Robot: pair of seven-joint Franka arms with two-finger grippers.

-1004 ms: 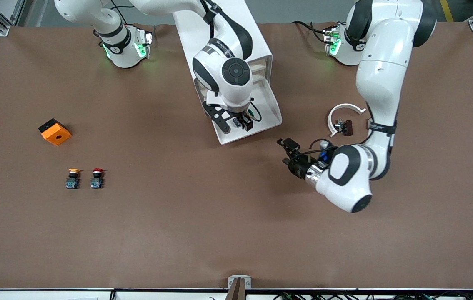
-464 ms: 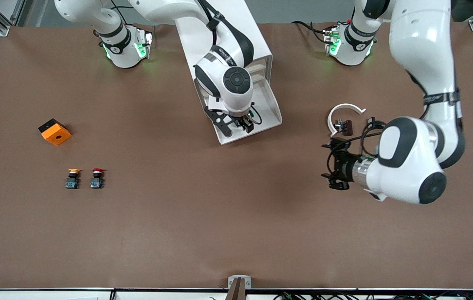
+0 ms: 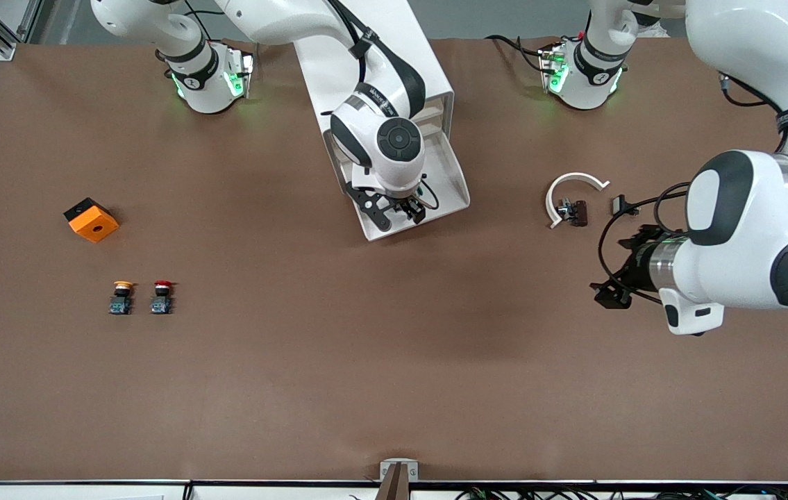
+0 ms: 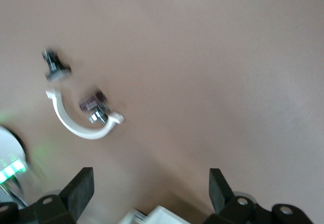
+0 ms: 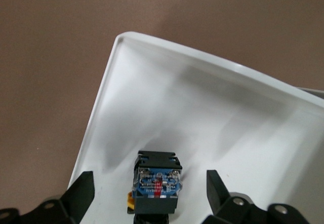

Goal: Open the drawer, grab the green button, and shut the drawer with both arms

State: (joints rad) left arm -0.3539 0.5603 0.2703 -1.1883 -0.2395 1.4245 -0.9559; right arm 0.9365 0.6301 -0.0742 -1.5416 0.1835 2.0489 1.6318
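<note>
The white drawer [image 3: 455, 189] of the white cabinet [image 3: 428, 83] stands pulled open. The green-capped button [image 3: 421, 189] lies in it, mostly hidden under the right arm. My right gripper [image 3: 397, 208] is down in the drawer, open. In the right wrist view the button's blue base and black body [image 5: 157, 183] sit between the open fingers [image 5: 83, 188] of my right gripper [image 5: 149, 186], not touching them; the cap is hidden. My left gripper [image 3: 614, 271] is open and empty over bare table near the left arm's end, and it shows open in the left wrist view [image 4: 149, 188].
A white ring clamp [image 3: 571, 191] with a dark piece [image 3: 576, 212] lies beside the left gripper; it also shows in the left wrist view [image 4: 83, 125]. An orange block [image 3: 91, 220], a yellow-capped button [image 3: 121, 297] and a red-capped button [image 3: 162, 297] lie toward the right arm's end.
The left arm has swung away from the drawer toward its own end of the table. The right gripper has stayed in the drawer, shifting slightly over the button.
</note>
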